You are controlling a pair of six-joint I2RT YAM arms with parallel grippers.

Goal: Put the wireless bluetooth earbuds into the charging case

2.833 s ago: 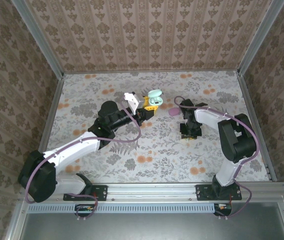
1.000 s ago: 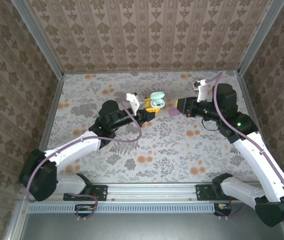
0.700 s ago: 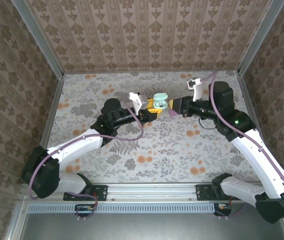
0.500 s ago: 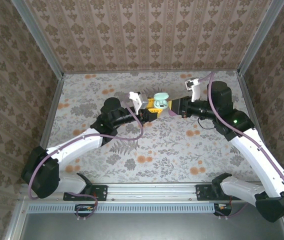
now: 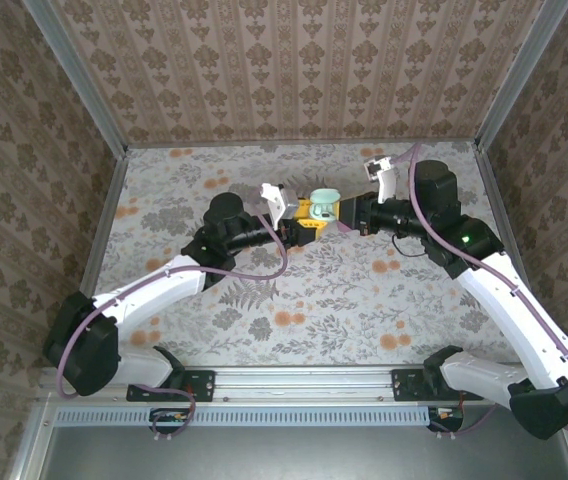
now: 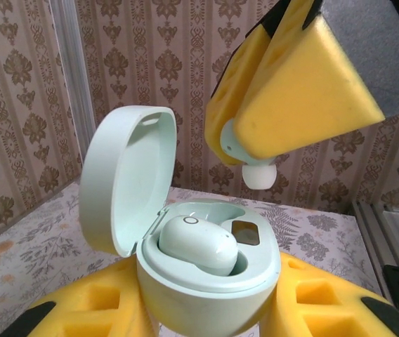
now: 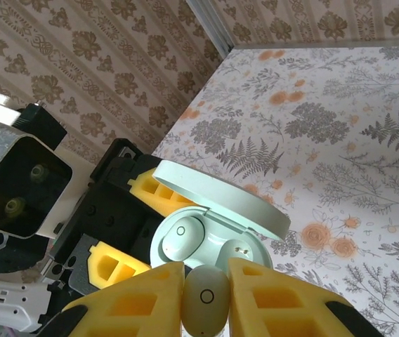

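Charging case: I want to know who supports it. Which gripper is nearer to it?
Left. The left gripper is shut on the charging case, gripping its base. The right gripper hovers close over the open case without touching, pinching an earbud.

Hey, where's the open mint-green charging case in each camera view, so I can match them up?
Top external: mint-green case at centre, between the two arms' tips.
Left wrist: case at lower centre, lid open to the left.
Right wrist: case at centre, just above the earbud held in the right tool.
Shared landmark: the yellow pads of the left tool clasping the case.
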